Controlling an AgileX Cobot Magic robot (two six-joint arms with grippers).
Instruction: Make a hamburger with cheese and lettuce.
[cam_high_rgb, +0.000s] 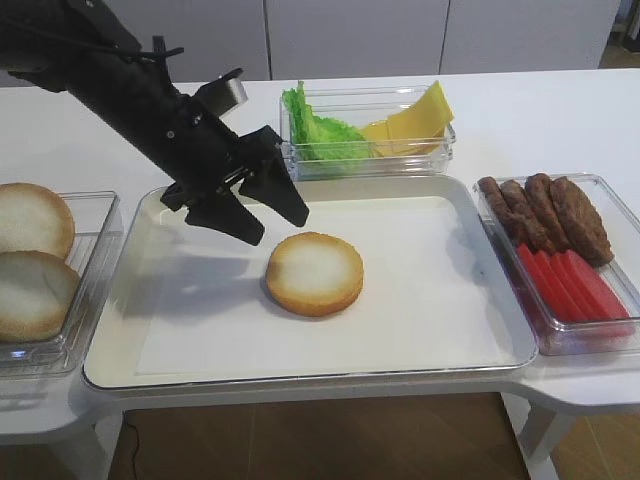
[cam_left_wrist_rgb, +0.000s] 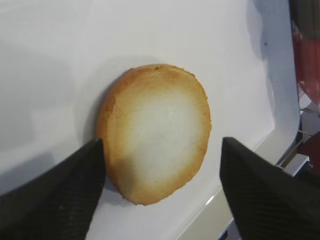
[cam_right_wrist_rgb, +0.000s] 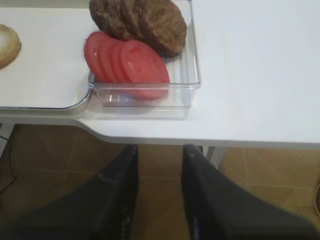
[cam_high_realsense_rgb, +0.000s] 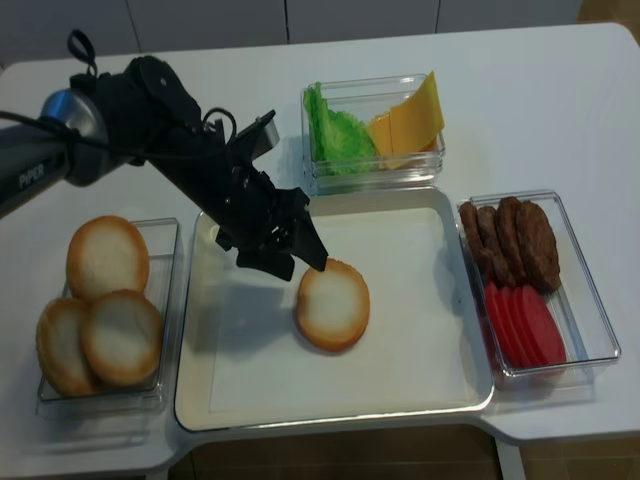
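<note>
The bun slice (cam_high_rgb: 314, 273) lies flat near the middle of the white tray (cam_high_rgb: 450, 350), so the base step looks done. The left hand (cam_high_rgb: 262, 208) hangs at its 10 o'clock, fingers spread and empty. Next comes the cheese (cam_high_rgb: 412, 122) or lettuce (cam_high_rgb: 318, 130), in the clear box at the tray's 12 o'clock. The right hand (cam_right_wrist_rgb: 159, 172) waits off the table, nearly closed, holding nothing.

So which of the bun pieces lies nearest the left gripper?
The flat bun slice alone on the white tray, just below the open left gripper; the other buns sit in the left container.
</note>
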